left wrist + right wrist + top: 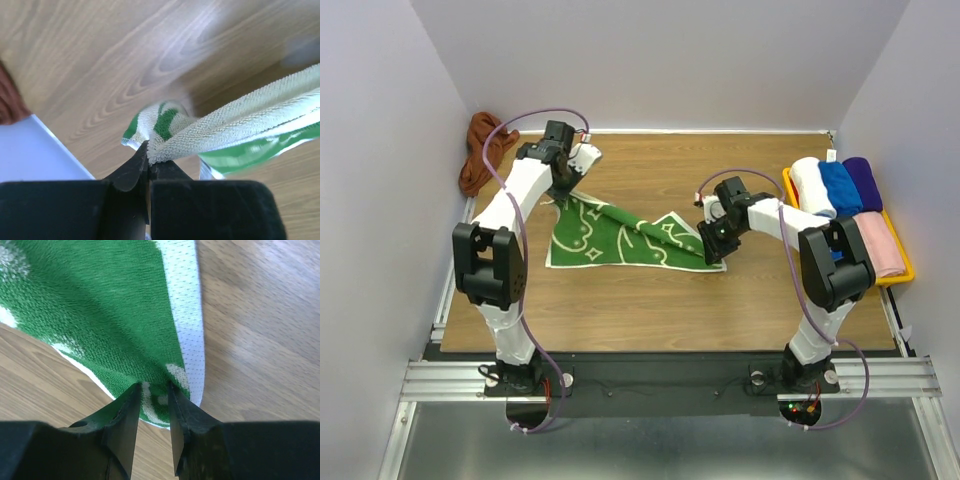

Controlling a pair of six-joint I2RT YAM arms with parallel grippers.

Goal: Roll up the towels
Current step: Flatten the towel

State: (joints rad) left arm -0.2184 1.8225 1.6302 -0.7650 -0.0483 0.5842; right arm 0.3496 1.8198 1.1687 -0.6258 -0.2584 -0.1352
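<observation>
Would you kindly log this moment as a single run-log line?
green towel: held at both ends | left gripper: shut on it | right gripper: shut on it | brown towel: bunched, far left, untouched

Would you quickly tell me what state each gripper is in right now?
Left gripper: closed, holding the green patterned towel by a corner.
Right gripper: closed on the same towel's other end.

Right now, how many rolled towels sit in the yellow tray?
4: white roll, blue roll, purple roll side by side at the far end; pink roll nearer. Others may hide beneath.
</observation>
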